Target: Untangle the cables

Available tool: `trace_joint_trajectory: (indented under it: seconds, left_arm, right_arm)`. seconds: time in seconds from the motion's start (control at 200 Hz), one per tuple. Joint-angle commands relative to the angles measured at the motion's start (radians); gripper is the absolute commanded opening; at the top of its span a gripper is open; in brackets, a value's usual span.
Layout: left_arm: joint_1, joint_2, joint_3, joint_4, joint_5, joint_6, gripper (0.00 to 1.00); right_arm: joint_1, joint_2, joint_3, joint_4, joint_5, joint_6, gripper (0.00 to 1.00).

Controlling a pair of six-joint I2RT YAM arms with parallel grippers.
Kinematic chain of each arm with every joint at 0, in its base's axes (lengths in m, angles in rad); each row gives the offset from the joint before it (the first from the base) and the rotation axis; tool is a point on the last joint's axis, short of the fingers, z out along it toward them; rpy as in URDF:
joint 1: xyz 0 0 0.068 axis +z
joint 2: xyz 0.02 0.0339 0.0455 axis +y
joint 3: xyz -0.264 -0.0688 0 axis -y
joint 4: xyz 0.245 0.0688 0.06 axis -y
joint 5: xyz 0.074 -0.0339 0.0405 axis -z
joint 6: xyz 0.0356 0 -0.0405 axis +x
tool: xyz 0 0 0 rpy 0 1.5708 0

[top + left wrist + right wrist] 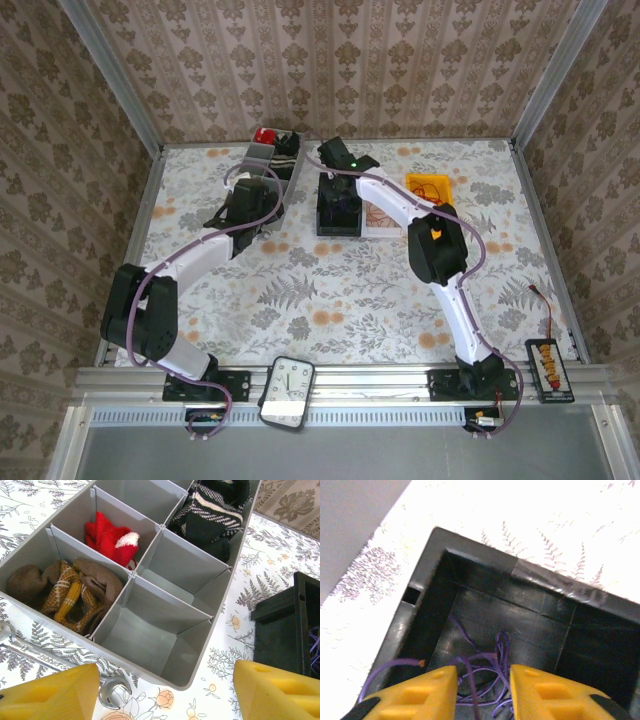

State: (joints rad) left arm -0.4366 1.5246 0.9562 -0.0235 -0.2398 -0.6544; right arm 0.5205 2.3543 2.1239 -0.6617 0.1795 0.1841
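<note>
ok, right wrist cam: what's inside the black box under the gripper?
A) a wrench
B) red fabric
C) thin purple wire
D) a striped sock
C: a loose tangle of thin purple cable lies on the floor of the black box, right below the right gripper.

Left arm (195, 258), right arm (460, 310): white link shells, black joints and bases. Lilac cable (484, 250) along each. Green light (352, 160) near right wrist. Left hand (165, 697), right hand (482, 690): yellow wedge fingers (55, 692).
</note>
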Motion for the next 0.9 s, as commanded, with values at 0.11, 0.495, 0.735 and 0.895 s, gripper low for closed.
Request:
trace_joint_trajectory:
  seconds: [0.11, 0.495, 0.735, 0.895]
  left_arm:
    - [0.003, -0.033, 0.023, -0.02, -0.024, 0.034, 0.75]
    - [0.003, -0.154, -0.028, -0.151, -0.244, 0.212, 1.0]
    - [0.004, -0.358, -0.259, -0.018, -0.475, 0.409, 1.0]
    - [0.053, -0.398, -0.397, 0.098, -0.5, 0.549, 1.0]
  right_arm:
    - [-0.009, -0.206, -0.108, 0.072, 0.099, 0.022, 0.45]
    - [-0.234, -0.894, -0.984, 0.518, 0.127, 0.21, 0.7]
    - [-0.283, -1.176, -1.526, 0.824, 0.35, -0.024, 1.0]
    - [-0.34, -1.106, -1.698, 1.149, 0.349, -0.066, 1.0]
